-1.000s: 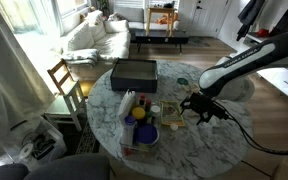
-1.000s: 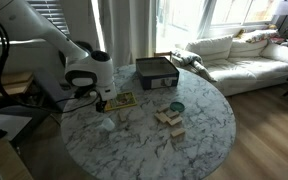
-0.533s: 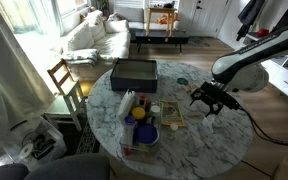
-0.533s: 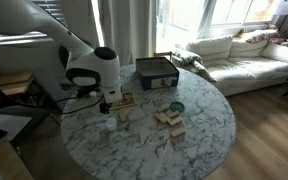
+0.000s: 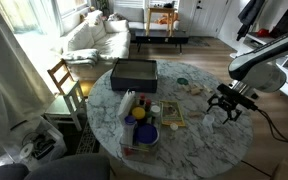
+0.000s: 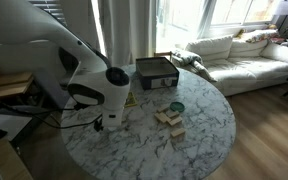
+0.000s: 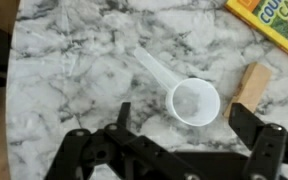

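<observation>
— Where is the white measuring scoop [image 7: 194, 102]?
— Flat on the marble table [image 7: 64, 60], bowl facing up. In the wrist view its handle runs away toward the upper left. In the first exterior view it shows just below and left of the gripper.

— And the jaws?
— Spread wide, about as far as they go. They hold nothing. One finger [image 7: 122, 115] stands to one side of the scoop's bowl and the other to the far side, so the bowl lies roughly between them. Neither finger touches it. How high they hang over the table, I cannot tell.

— What sits around the scoop?
— A small wooden block [image 7: 249, 88] just beside the bowl, on the side away from the handle; it may touch the rim, but it is too close to call. Beyond the block is the corner of a yellow book [image 7: 269, 25] with printed letters.

— Farther out?
— In an exterior view the arm [image 5: 259, 60] reaches over the table's edge. A black box [image 5: 134, 72] rests well apart, across the table.
</observation>
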